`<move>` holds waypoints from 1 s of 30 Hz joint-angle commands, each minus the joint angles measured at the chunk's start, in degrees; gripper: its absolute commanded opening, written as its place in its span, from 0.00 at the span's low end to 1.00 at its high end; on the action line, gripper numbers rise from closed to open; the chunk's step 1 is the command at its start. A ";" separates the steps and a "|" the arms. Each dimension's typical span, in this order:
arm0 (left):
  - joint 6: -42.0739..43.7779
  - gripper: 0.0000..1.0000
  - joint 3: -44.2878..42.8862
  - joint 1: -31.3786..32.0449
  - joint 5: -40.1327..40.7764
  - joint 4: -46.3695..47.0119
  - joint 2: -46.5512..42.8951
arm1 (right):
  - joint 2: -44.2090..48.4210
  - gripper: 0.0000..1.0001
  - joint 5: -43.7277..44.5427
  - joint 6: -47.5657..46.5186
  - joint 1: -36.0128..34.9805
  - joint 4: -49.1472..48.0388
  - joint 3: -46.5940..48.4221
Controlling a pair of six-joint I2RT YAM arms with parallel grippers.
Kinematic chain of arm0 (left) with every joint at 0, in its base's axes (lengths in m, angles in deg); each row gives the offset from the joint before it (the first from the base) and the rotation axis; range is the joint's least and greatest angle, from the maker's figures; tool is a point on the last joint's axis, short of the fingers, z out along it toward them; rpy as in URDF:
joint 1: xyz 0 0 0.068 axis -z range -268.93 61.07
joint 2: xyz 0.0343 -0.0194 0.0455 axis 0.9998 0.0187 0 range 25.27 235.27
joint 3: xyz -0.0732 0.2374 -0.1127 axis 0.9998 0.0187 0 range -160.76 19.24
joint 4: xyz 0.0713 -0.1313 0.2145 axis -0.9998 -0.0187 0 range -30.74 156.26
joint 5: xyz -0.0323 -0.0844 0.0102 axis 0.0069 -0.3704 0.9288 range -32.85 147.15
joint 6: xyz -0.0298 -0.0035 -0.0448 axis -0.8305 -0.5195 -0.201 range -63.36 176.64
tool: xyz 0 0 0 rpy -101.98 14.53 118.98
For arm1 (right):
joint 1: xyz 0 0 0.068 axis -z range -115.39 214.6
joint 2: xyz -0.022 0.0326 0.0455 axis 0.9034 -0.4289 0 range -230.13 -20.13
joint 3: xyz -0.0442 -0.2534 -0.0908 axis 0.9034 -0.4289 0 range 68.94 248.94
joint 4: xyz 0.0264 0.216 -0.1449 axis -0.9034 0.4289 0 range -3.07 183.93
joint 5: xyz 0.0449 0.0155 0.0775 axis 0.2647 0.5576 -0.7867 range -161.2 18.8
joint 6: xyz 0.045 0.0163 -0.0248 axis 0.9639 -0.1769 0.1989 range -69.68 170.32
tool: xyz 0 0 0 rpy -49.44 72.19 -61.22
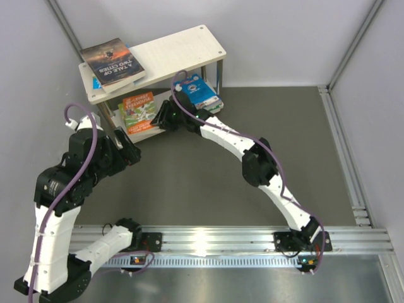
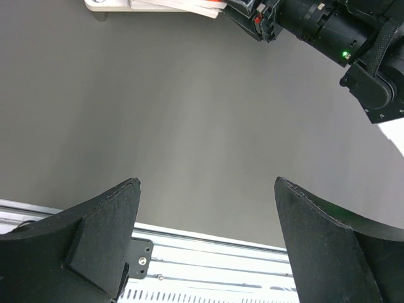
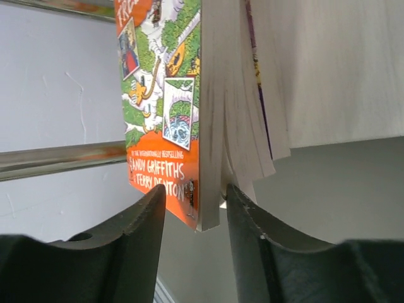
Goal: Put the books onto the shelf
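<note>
Nearest the arm bases, the left pincer (image 2: 207, 186) hangs wide open over the bare counter (image 1: 208, 189), holding nothing and well apart from the shelf (image 1: 183, 47), so it poses little risk. Further on, the right pincer (image 3: 196, 189) reaches in at the lower tier, its jaws narrowed around the bottom corner of the green-and-orange book (image 3: 164, 95). I cannot tell whether they clamp it or only flank it. Only the cover and a slice of the pages sit between the jaws, and the other leaves fan out to the side. A pull or push from here could therefore bend the cover, splay the book open or let it slip out. From above, this book (image 1: 139, 110) juts past the front of the lower board, so a dragging retreat might bring it off onto the counter. The blue books (image 1: 203, 93) lie just beside the right wrist, and a sideways swing could shove them. Farthest back, the dark book (image 1: 113, 60) overhangs the top board's corner, and a knock to the shelf could tip it off.
</note>
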 commanded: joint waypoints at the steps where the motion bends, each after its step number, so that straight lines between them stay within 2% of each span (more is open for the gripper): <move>1: 1.60 0.92 -1.06 -0.10 0.16 -2.16 0.52 | -0.67 0.44 0.52 -0.10 -0.88 -7.41 3.27; 5: 1.25 0.92 -0.88 -0.10 0.42 -1.72 0.52 | 3.27 0.56 0.25 -3.77 -0.70 -10.56 -2.77; 6: 1.08 0.92 -0.97 -0.10 0.42 -1.63 0.61 | 6.59 0.61 1.12 -4.66 -0.70 -10.92 -4.88; 11: 0.02 0.92 -0.88 -0.10 1.21 -1.10 0.52 | 20.65 0.67 4.47 -9.49 -0.18 -12.42 -20.43; 17: -0.95 0.91 1.22 -0.10 2.00 1.26 0.09 | 34.03 0.73 7.72 -13.36 0.18 -8.38 -36.52; 19: -0.95 0.91 3.58 -0.10 2.79 2.93 -0.61 | 39.21 0.79 7.81 -14.86 0.09 -6.02 -40.91; 21: -0.42 0.91 6.13 -0.10 4.36 7.14 -1.23 | 44.57 0.84 7.90 -17.84 0.00 -4.17 -43.47; 25: 0.98 0.89 15.00 -0.10 8.06 14.26 -2.20 | 53.89 0.87 7.81 -22.68 -0.18 -1.09 -51.28; 27: 4.05 0.85 19.40 -0.10 7.46 22.22 -2.99 | 60.04 0.87 7.90 -25.49 -0.44 0.58 -53.84; 30: 10.63 0.85 27.14 -0.10 9.21 29.99 -3.96 | 68.83 0.89 10.79 -28.83 -1.32 2.51 -58.94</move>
